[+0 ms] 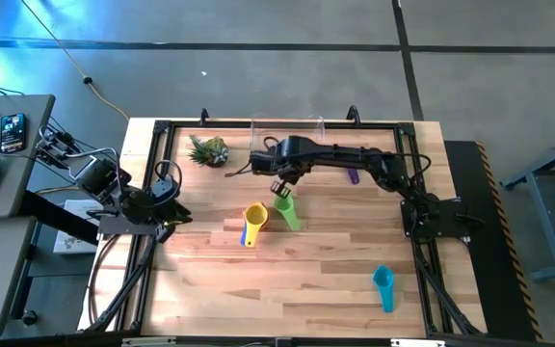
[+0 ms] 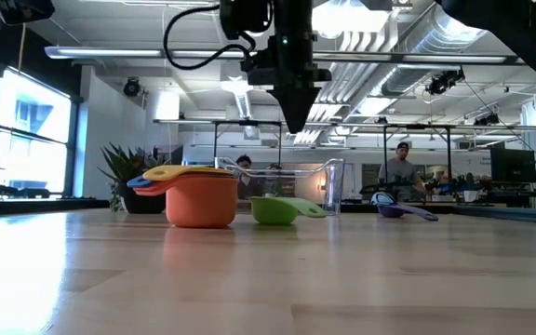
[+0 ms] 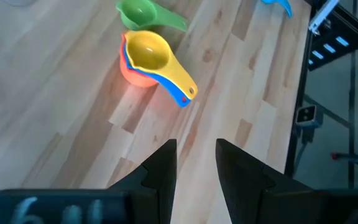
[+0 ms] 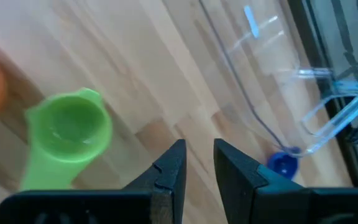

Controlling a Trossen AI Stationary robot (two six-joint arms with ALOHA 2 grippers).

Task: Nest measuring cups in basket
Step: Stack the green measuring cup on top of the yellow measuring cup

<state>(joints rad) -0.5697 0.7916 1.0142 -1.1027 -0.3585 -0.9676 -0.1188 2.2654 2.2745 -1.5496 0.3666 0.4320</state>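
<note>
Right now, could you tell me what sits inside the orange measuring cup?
The yellow cup tops the stack in the orange cup, with blue and red edges between. Their bowls are covered.

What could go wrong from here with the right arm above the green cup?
1. The right gripper hangs over the green cup, which lies close beside the nested stack topped by the yellow cup; a descent slightly off could knock the stack.
2. Its fingers show only a narrow gap, likely too tight for the cup's rim.
3. The clear basket is hard to see, so placement could catch its wall.

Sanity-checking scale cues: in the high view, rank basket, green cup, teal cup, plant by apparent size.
1. basket, largest, though the right arm hides part of it
2. plant
3. green cup and teal cup: look alike, not ranked
</note>
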